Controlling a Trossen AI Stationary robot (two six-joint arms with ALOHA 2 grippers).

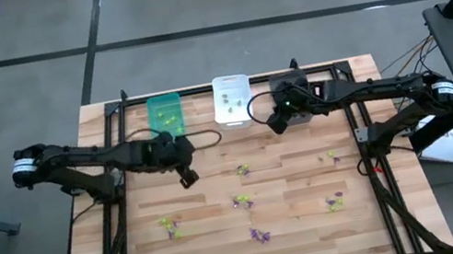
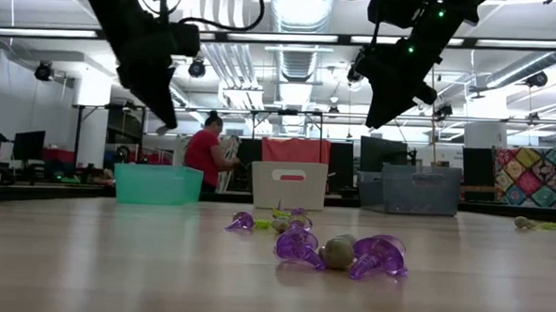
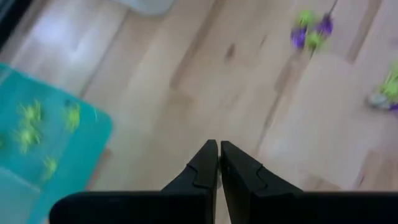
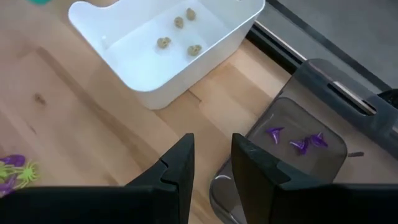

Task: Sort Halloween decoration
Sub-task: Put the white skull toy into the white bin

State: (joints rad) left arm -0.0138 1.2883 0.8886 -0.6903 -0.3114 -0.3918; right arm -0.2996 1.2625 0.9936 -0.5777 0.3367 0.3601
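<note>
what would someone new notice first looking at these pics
Three bins line the table's far edge: a green bin holding yellow-green trinkets, a white bin with greyish ones, and a grey bin with purple ones. More purple and yellow-green trinkets lie scattered over the wood. The left end effector hovers shut near the green bin, while the right end effector hangs empty by the grey bin.

Three bins line the wooden table's far edge: green bin, white bin, dark grey bin. Beyond, a person in red.
</note>
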